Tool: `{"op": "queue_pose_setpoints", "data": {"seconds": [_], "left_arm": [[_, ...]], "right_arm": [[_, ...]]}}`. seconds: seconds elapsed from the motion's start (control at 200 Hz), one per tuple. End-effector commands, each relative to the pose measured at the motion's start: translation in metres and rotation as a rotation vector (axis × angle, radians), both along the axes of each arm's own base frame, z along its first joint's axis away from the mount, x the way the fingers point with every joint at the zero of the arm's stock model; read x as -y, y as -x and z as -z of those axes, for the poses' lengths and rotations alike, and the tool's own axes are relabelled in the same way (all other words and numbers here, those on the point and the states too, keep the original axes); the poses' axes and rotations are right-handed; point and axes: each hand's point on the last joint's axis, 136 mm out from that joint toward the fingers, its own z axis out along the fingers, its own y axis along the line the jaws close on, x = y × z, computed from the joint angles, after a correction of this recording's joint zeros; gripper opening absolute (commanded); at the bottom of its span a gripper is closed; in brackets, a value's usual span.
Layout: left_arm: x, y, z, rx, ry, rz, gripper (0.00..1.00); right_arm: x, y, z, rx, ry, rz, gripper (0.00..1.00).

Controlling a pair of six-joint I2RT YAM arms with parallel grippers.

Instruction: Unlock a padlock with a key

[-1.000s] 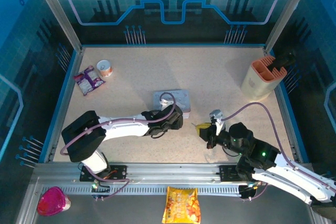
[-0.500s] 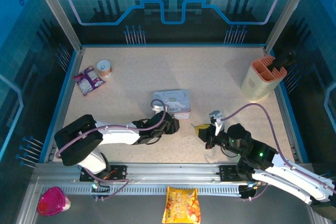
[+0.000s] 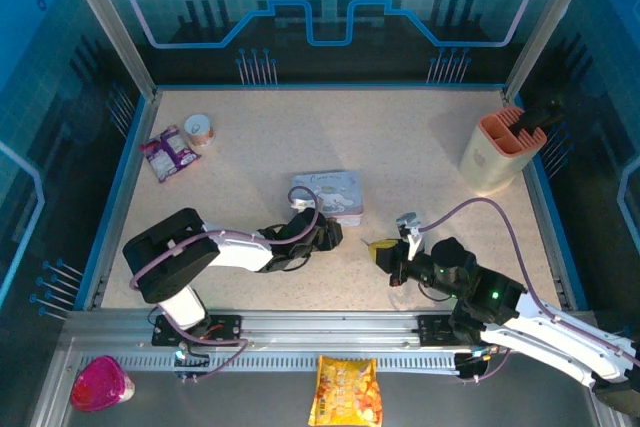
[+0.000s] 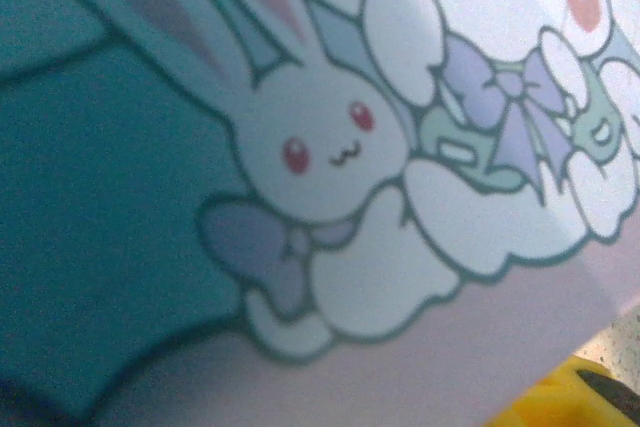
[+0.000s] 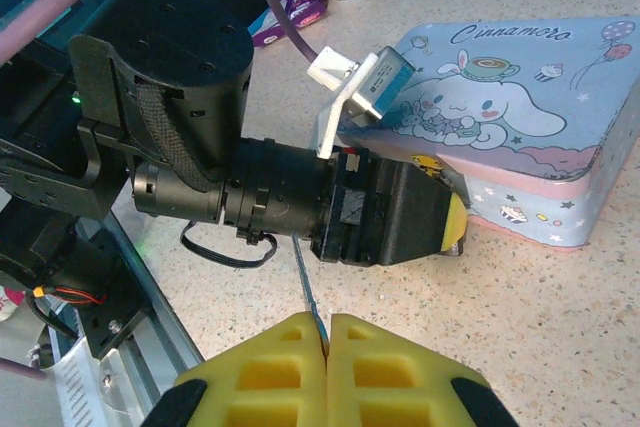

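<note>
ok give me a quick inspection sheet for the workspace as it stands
surface: speckled beige table, no spills seen
job's things: thin pale metal sliver, apparently the key, seen edge-on, pinched in the right gripper
clutter: cartoon tin mid-table; purple snack packet and small cup far left; orange holder far right; pink container and yellow snack bag on the near ledge
grippers: left gripper at the tin's near side, jaws unclear; right gripper shut
cables: purple cable arcs off the right wrist; another loops at the left wrist
surroundings: blue panelled walls
</note>
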Motion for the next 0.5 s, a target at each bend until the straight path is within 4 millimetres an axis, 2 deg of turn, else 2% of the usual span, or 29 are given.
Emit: {"op": "queue_pose_setpoints", "data": {"seconds": [0.0, 0.49], "left_arm": [[0.013, -0.002, 0.001, -0.012, 0.040, 0.032, 0.42], [0.006, -0.003, -0.004, 0.012, 0.057, 0.003, 0.19]], "right_arm": [[-0.003, 0.001, -0.003, 0.000, -0.029, -0.001, 0.00], [0.001, -0.001, 0.009, -0.028, -0.019, 0.038, 0.00]]}}
